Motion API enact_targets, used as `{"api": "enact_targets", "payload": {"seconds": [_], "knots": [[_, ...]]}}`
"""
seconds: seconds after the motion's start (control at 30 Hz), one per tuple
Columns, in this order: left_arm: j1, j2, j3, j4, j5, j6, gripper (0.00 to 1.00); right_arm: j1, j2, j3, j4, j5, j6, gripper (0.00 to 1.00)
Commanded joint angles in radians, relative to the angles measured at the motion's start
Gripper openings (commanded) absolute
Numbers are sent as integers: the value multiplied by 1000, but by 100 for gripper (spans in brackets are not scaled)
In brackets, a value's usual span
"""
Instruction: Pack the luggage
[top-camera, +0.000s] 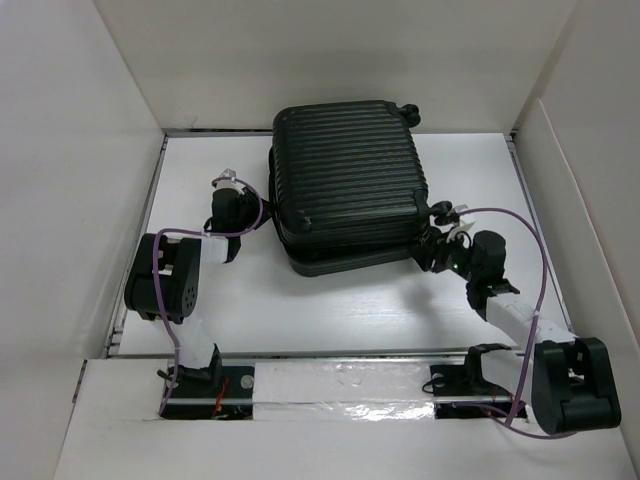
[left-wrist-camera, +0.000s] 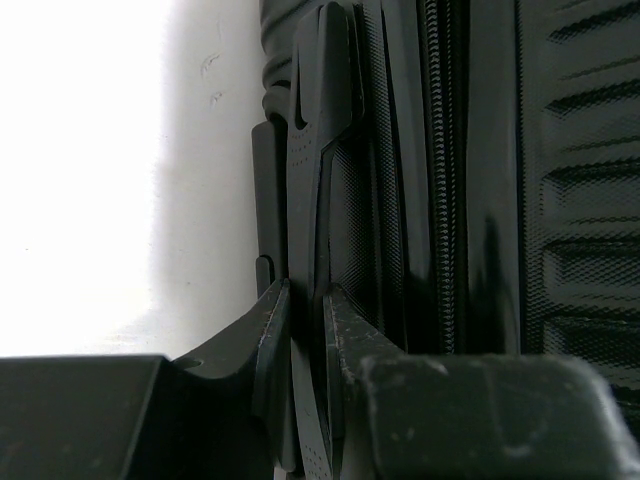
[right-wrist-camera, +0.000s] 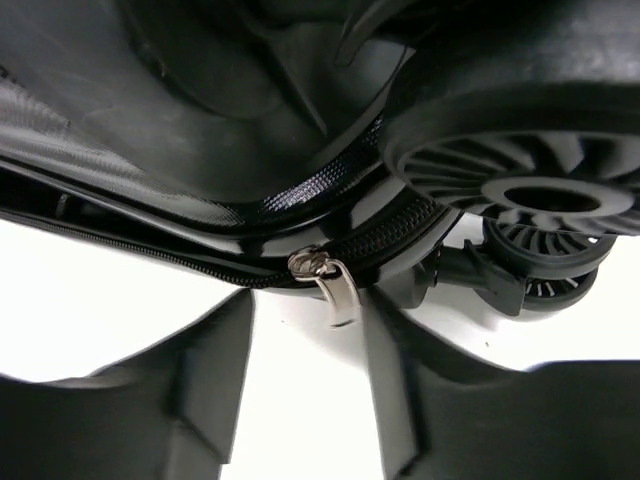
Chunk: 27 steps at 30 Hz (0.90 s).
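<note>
The luggage (top-camera: 348, 175) is a black ribbed suitcase lying flat mid-table, its two shells slightly offset at the front. My left gripper (top-camera: 232, 212) is at its left side. In the left wrist view the gripper (left-wrist-camera: 305, 300) is shut on a thin black side handle strap (left-wrist-camera: 303, 180) of the luggage (left-wrist-camera: 560, 200). My right gripper (top-camera: 440, 248) is at the front right corner, by the wheels (right-wrist-camera: 520, 190). In the right wrist view it (right-wrist-camera: 310, 330) is open, with the silver zipper pull (right-wrist-camera: 336, 286) hanging between its fingertips, untouched. The zipper chain (right-wrist-camera: 410, 222) looks closed to the right of the slider.
White walls enclose the white table (top-camera: 330, 310) on the left, back and right. A raised white ledge (top-camera: 340, 385) runs along the near edge by the arm bases. Purple cables loop off both arms.
</note>
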Motion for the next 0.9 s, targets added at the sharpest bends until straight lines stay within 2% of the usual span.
{"api": "enact_targets", "payload": {"seconds": [0.0,0.07,0.1,0.2,0.3,0.43,0.57,0.63,0.67,0.7,0.73,0.77,0.8,0.87], "knots": [[7,-14,11,80,21,-2,0,-2,-2,30,118,10,-20,42],[7,-16,5,83,21,0,0,-2,-8,29,117,17,-20,32],[7,-16,2,85,21,0,0,-2,-13,26,117,20,-15,21],[7,-13,-10,97,20,-2,0,-2,-57,3,120,40,3,8],[7,-6,-24,112,25,-5,0,-2,-106,-8,106,56,13,0],[7,0,-41,126,25,-8,0,61,-154,1,49,91,5,0],[-32,-12,-67,149,12,-5,0,219,-158,33,-34,218,-1,0],[-63,-39,-82,137,-31,9,0,374,-114,68,-61,276,31,0],[-75,-45,-90,151,-40,7,0,435,-91,82,-66,353,45,0],[-88,-52,-116,169,-34,-12,0,565,-36,120,-87,402,71,0],[-88,-55,-130,189,-23,-20,0,628,-36,121,-106,459,85,0],[-98,-59,-139,212,-17,-28,0,685,30,177,-135,523,100,0],[-108,-72,-150,215,-17,-31,0,734,62,211,-208,663,115,0],[-141,-94,-182,224,-38,-33,0,820,139,304,-280,770,135,0]]}}
